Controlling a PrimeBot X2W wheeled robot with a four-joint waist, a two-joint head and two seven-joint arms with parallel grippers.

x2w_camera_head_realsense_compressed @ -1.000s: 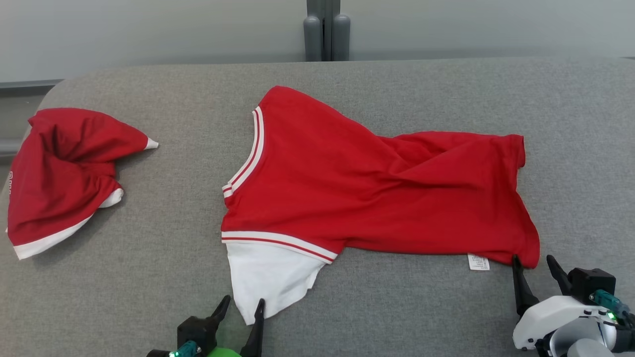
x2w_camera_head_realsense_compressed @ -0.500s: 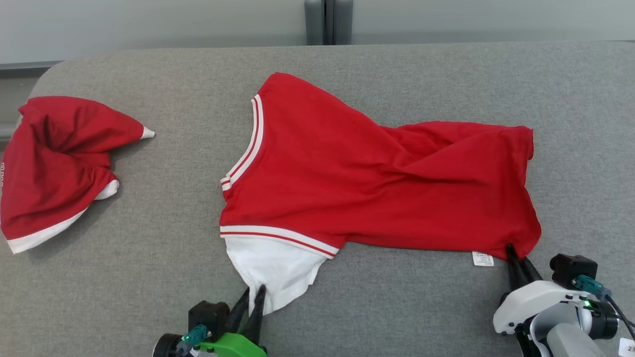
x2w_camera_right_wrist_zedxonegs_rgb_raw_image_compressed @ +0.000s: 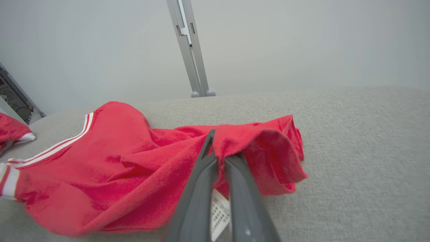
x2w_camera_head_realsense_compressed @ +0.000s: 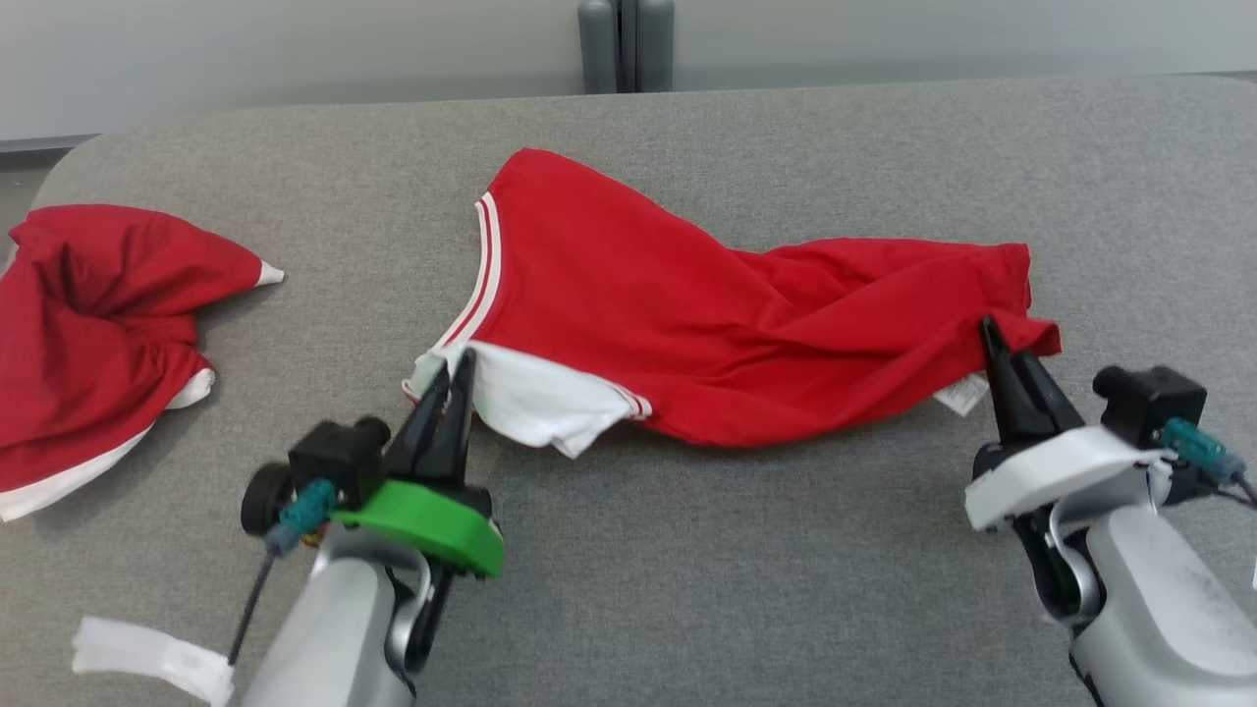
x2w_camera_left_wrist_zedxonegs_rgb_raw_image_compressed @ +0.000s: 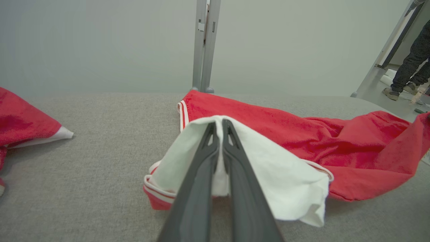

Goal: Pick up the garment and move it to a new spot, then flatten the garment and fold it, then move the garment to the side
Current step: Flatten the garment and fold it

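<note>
Red garment (x2w_camera_head_realsense_compressed: pixel 727 344) lies mid grey padded table (x2w_camera_head_realsense_compressed: pixel 786 570), near edge raised. Left gripper (x2w_camera_head_realsense_compressed: pixel 458 357) pinches its white sleeve (x2w_camera_left_wrist_zedxonegs_rgb_raw_image_compressed: pixel 268 174); right gripper (x2w_camera_head_realsense_compressed: pixel 988 332) clamps the right end. Right wrist view: care label (x2w_camera_right_wrist_zedxonegs_rgb_raw_image_compressed: pixel 220 215) behind fingers (x2w_camera_right_wrist_zedxonegs_rgb_raw_image_compressed: pixel 198 195), print unreadable. Left wrist view: person's legs (x2w_camera_left_wrist_zedxonegs_rgb_raw_image_compressed: pixel 408 67) far right, cut off.

The care label (x2w_camera_right_wrist_zedxonegs_rgb_raw_image_compressed: pixel 220 211) on the garment (x2w_camera_right_wrist_zedxonegs_rgb_raw_image_compressed: pixel 111 174) seems too blurred to read.

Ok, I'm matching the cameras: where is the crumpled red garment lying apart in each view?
Head view: crumpled red garment at left edge.
Left wrist view: garment at left edge, mid-height.
Right wrist view: garment at left edge, partly cut off.
Shared landmark: grey metal post behind the grey table.
</note>
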